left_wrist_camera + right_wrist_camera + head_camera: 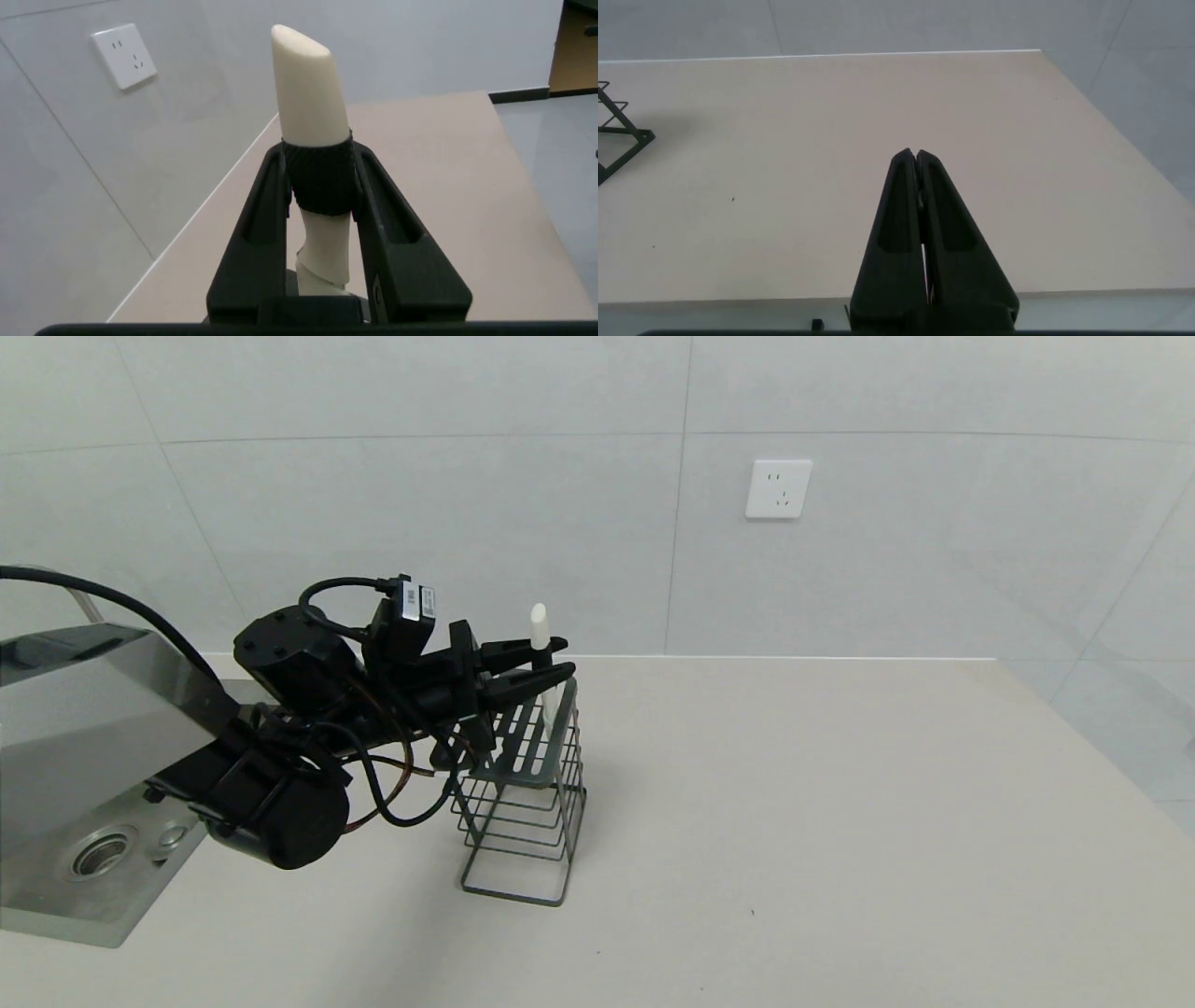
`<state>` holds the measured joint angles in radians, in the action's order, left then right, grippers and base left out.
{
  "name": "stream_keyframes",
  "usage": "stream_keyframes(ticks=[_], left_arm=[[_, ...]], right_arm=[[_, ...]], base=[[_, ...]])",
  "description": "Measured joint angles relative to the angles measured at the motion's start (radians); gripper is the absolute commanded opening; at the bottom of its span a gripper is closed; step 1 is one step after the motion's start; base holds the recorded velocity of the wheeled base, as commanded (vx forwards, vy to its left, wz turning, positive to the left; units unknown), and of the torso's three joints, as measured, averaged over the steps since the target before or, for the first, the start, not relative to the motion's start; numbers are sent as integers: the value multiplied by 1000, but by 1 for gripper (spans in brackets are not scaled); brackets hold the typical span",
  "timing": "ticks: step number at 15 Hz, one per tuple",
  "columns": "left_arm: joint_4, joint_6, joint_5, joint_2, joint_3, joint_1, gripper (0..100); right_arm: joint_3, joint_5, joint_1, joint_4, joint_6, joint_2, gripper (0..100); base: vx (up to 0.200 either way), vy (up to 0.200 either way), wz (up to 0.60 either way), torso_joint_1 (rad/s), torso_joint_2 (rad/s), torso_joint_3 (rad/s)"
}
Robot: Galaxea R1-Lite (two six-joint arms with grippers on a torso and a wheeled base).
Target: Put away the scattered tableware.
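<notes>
My left gripper (551, 659) is shut on the white handle of a utensil (539, 627), held upright over the top of a dark wire cutlery rack (523, 807) on the beige counter. The utensil's lower part reaches down into the rack's slotted top plate (523, 747). In the left wrist view the white utensil handle (311, 103) sticks up between the gripper's black fingers (392, 224), clamped at their pads. My right gripper (915, 161) hovers shut and empty over bare counter, with a corner of the rack (618, 140) off to one side.
A steel sink (65, 775) with a drain (96, 854) lies at the counter's left end. A wall socket (778, 488) sits on the tiled wall behind. The counter (840, 803) to the right of the rack is open surface.
</notes>
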<state>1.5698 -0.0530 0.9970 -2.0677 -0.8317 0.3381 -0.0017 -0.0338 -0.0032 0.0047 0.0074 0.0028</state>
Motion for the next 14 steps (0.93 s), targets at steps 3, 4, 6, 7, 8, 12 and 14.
stream_keyframes(ticks=[3, 4, 6, 7, 8, 12, 14], left_arm=[[0, -27, 1, -20, 1, -2, 0], [0, -29, 1, -26, 1, -1, 0], [0, -30, 1, -34, 2, 0, 0], [0, -30, 2, -36, 4, 0, 0], [0, -30, 2, -38, 6, 0, 0], [0, -30, 2, -42, 24, -1, 0], [0, -30, 2, -43, 39, 0, 100]], right_arm=[[0, 0, 0, 0, 0, 0, 0], [0, 0, 0, 0, 0, 0, 0], [0, 0, 0, 0, 0, 0, 0], [0, 0, 0, 0, 0, 0, 0], [0, 0, 0, 0, 0, 0, 0], [0, 0, 0, 0, 0, 0, 0], [0, 0, 0, 0, -1, 0, 0]], base=[[0, 0, 0, 0, 0, 0], [0, 0, 0, 0, 0, 0], [0, 0, 0, 0, 0, 0], [0, 0, 0, 0, 0, 0], [0, 0, 0, 0, 0, 0], [0, 0, 0, 0, 0, 0], [0, 0, 0, 0, 0, 0]])
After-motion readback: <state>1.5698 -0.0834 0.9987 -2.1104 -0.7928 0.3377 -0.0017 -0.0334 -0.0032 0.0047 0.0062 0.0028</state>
